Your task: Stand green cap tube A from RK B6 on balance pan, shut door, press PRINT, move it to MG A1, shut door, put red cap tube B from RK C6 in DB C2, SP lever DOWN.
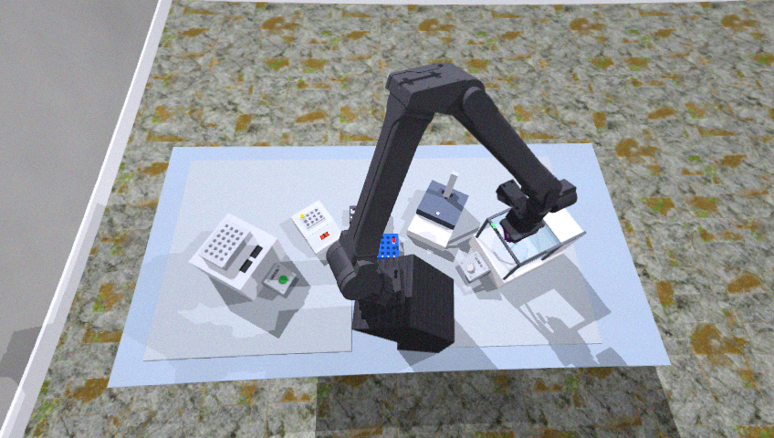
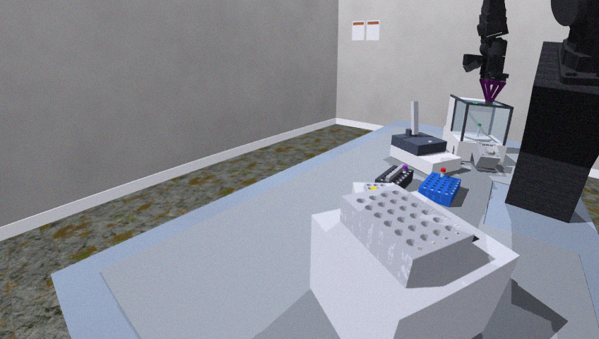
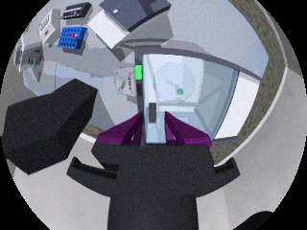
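Note:
Tube A, with its green cap [image 3: 179, 92] [image 1: 524, 244], stands on the pan inside the balance's glass box; it also shows in the exterior view [image 2: 478, 124]. The top pane seems to cover the box. A green lamp [image 3: 138, 72] glows at the balance's front. My gripper [image 2: 489, 99] points straight down, its purple fingertips at the top pane near the front edge. The fingers stand partly apart on either side of a small dark handle [image 3: 153, 113] and hold nothing. Tube B, with its red cap [image 1: 393, 239], stands in the blue rack [image 2: 440, 188].
The spectrophotometer [image 1: 438, 213] stands left of the balance, with its lever [image 2: 414, 117] upright. The black magnet block [image 2: 394, 174] holds a purple-capped tube [image 2: 405, 167]. The dry block [image 1: 315, 224] holds a yellow-capped tube. The mixer [image 1: 233, 252] is at the far left. The balance's keypad [image 1: 471, 266] juts forward.

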Controlling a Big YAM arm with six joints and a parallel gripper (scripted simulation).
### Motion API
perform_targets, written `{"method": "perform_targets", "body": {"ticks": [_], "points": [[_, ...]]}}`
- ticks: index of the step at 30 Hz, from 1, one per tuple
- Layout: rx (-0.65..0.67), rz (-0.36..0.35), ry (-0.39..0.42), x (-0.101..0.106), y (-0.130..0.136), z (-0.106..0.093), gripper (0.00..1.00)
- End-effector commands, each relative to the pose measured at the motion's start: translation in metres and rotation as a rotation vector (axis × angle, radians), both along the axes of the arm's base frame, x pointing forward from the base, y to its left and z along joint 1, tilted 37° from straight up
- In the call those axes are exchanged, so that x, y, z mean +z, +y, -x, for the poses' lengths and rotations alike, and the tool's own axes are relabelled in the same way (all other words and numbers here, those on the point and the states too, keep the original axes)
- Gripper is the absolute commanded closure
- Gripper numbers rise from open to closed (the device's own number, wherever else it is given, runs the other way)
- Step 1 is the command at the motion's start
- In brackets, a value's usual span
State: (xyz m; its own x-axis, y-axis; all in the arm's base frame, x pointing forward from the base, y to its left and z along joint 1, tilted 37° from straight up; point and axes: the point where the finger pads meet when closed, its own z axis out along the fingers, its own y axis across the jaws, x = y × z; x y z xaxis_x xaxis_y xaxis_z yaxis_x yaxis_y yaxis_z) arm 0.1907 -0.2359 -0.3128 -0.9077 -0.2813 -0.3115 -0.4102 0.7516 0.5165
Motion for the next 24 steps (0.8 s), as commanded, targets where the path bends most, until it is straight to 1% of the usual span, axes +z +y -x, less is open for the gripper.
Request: {"method": "perform_targets", "body": {"ticks": [1, 7, 8, 13, 14, 24], "points": [[-0.001, -0.003, 0.011, -0.011, 0.01, -0.003, 0.7], [0.0, -0.002, 0.011, -0.012, 0.011, -0.003, 0.7], [-0.006, 0.02, -0.005, -0.007, -0.005, -0.006, 0.7], [-0.006, 0.02, -0.005, -0.007, -0.005, -0.006, 0.7], [-0.006, 0.02, -0.005, -0.007, -0.005, -0.006, 0.94], [-0.006, 0.02, -0.005, -0.007, -0.005, -0.006, 0.94]]}}
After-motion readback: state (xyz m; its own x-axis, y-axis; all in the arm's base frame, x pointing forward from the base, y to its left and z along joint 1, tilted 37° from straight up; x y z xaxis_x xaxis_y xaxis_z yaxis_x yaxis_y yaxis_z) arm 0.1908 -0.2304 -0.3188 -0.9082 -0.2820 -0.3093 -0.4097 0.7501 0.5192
